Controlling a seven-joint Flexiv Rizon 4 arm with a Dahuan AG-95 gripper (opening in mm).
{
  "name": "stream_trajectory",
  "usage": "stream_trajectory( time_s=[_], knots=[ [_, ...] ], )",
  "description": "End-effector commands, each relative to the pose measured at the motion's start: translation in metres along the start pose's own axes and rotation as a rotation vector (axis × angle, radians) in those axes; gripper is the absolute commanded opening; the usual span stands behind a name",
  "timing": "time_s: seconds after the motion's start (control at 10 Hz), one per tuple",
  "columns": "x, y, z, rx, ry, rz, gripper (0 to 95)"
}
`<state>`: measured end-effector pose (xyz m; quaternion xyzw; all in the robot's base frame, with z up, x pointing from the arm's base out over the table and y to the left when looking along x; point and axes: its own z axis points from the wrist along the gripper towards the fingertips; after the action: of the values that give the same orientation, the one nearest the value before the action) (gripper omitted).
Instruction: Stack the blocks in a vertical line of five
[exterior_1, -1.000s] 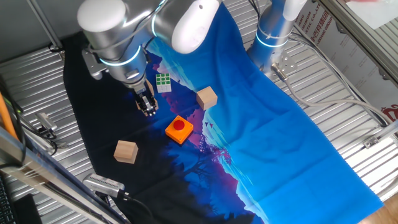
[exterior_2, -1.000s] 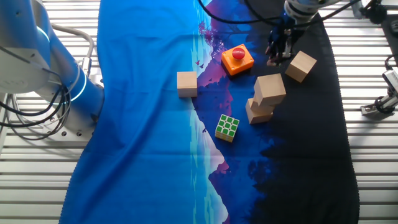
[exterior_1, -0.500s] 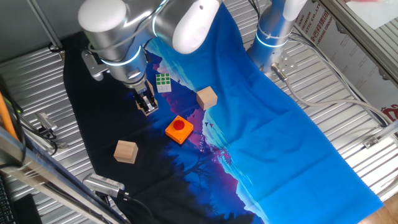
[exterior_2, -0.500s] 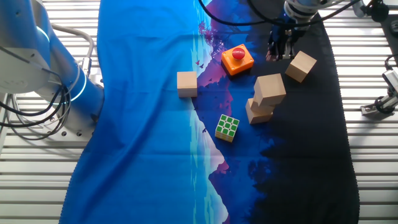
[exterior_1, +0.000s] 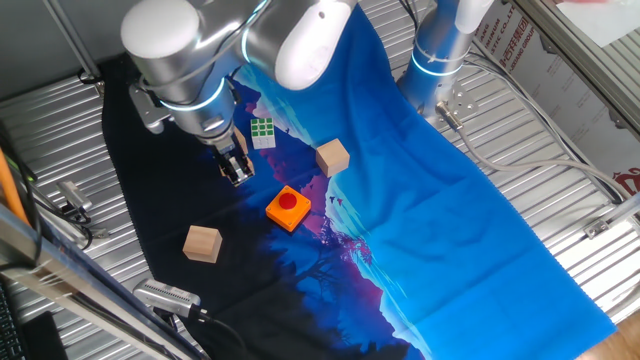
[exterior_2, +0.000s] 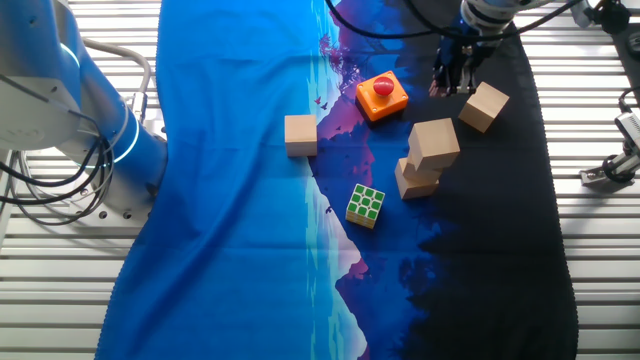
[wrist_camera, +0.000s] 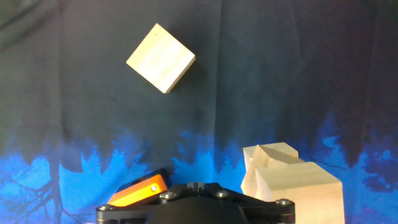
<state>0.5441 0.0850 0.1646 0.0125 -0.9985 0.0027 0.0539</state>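
The robot's hand, apparently empty though its opening cannot be told, is hovering between the two-high stack of plain tan wooden cubes and a loose cube, likely needing descent onto it next.

Gripper hanging between orange button and lone block, stacked blocks crowding nearby
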Motion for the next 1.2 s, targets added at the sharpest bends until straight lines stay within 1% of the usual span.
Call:
stream_trajectory(
  time_s=[0.1,0.2,0.3,0.4,0.5,0.6,0.7,0.8,0.9,1.0,1.1,1.2],
  knots=[
    [0.011,-0.005,0.0,-0.005,-0.003,-0.007,0.0],
    [0.024,-0.007,0.003,-0.004,-0.002,0.007,0.0],
    [0.033,-0.007,0.006,-0.003,-0.006,0.021,0.0],
    [0.039,-0.005,0.007,-0.004,-0.014,0.037,0.0],
    [0.046,-0.002,0.009,-0.002,-0.014,0.053,0.0],
    [0.058,0.0,0.014,0.001,-0.024,0.067,0.0],
    [0.067,-0.001,0.019,0.002,-0.024,0.065,0.0],
    [0.075,-0.004,0.024,0.0,-0.031,0.064,19.0],
    [0.08,-0.006,0.027,0.001,-0.034,0.059,19.0],
    [0.088,-0.009,0.032,-0.004,-0.038,0.057,38.0],
    [0.096,-0.013,0.039,-0.004,-0.045,0.044,95.0],
    [0.102,-0.015,0.044,-0.008,-0.051,0.045,95.0]
  ],
)
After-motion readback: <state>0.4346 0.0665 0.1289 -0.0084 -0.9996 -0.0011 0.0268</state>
